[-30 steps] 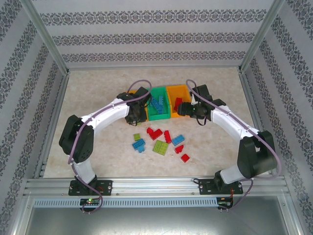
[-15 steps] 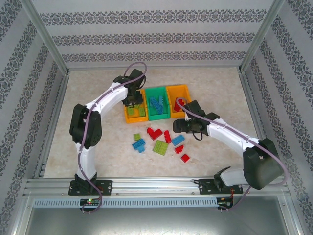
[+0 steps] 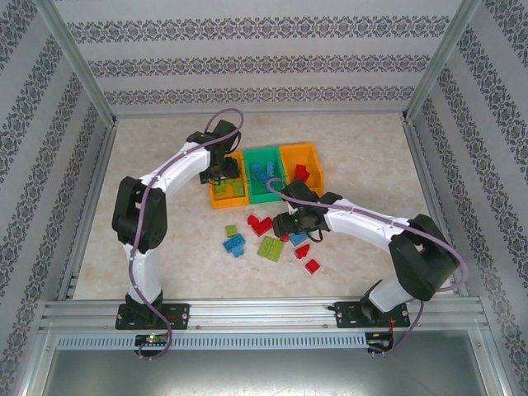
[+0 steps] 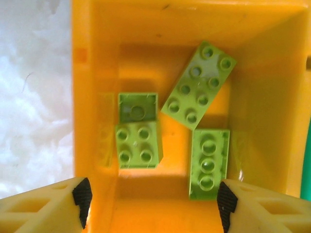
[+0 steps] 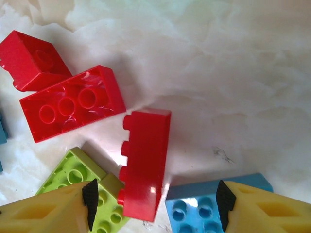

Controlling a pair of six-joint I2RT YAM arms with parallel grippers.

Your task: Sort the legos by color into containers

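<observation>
**Item 1: left fingers (image 4: 81, 196).** Spread wide, holding nothing. They sit above the left orange bin (image 4: 92, 73), the leftmost of three joined bins toward the far middle of the bench (image 3: 363, 157). Light green bricks (image 4: 198, 82) lie on its floor. Nothing needs doing here; you can lift clear.

**Item 2: right fingers (image 5: 90, 201).** Released, one on each side of a red brick (image 5: 146, 145), neither touching it. This brick looks like your step in hand.

**Item 3: red brick.** It lies on its side in the loose heap at mid-bench, on the near side of the bins. Its studs point toward the left-hand pad in the wrist view.
- Centre the gap over it before you descend.
- Close across stud face and base, low on the body, so that it does not pivot out.

**Item 4: neighbours.** A light green plate (image 5: 73, 177) sits under one pad and a blue brick (image 5: 204, 204) under the other. A flat red brick (image 5: 73, 107) lies just beyond.
- Your pads will probably land on the neighbours if you drop straight down.
- Shift toward the free end of the red brick, or nudge it clear first.

**Item 5: destination.** Probably the right orange bin (image 3: 299, 149), which already holds red. The green bin (image 3: 268, 196) holds blue.
</observation>
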